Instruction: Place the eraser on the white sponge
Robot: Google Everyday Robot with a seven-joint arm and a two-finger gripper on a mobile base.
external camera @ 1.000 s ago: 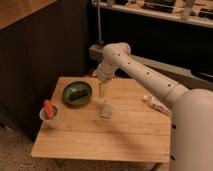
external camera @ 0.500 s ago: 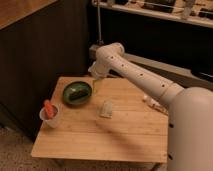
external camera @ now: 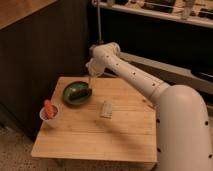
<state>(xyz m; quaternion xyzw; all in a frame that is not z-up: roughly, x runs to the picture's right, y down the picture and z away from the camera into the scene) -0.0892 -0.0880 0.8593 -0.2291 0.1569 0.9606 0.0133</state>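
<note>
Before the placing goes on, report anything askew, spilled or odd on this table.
Nothing is spilled or toppled. The eraser lies inside the green bowl, with the gripper at the bowl's right rim. The white sponge lies flat on the table. An orange carrot-like thing stands oddly in the white cup.

A light wooden table [external camera: 105, 137] with a plank top stands on a pale speckled floor [external camera: 14, 150]. Behind it and to the left rises a dark panelled wall [external camera: 47, 55], topped at the upper left corner by a lighter wooden surface [external camera: 20, 9]. A thin metal pole [external camera: 99, 22] stands upright behind the table. A pale shelf [external camera: 160, 13] crosses the upper right, and a grey rail [external camera: 192, 75] runs below it. The light is dim and warm. The gripper [external camera: 90, 80] hangs over the table's far left part.
</note>
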